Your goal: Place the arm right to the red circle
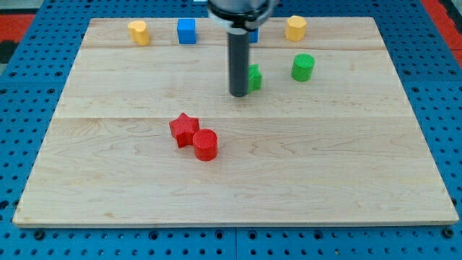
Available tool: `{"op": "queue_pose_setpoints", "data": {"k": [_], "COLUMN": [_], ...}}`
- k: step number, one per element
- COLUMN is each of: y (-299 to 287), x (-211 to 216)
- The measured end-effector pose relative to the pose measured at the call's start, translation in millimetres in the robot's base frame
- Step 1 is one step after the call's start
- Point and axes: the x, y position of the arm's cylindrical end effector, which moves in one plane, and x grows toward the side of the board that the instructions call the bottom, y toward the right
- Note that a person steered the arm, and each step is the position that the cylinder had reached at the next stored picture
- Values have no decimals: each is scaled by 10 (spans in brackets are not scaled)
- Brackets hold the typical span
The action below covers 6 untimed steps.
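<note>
Red: 2, circle (pixel 206 144) touching star (pixel 184 129), centre-left of bench (pixel 346 180) | yellow: 2 | green: 2 | blue: 2 | tip (pixel 238 94) upper centre, up-right of circle, beside green block (pixel 254 77) | no pincer in view

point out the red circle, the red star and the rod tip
red circle (pixel 206 144): camera view, on its round top face.
red star (pixel 184 128): camera view, on its top face, touching the circle's upper left.
my tip (pixel 238 94): camera view, at the rod's very end, above and right of the circle.
</note>
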Motion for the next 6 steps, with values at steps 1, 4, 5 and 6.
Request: {"op": "queue_pose_setpoints", "data": {"k": [1, 4, 5, 6], "y": [115, 241, -526, -1372], "x": [-184, 1173, 1323, 1100]}}
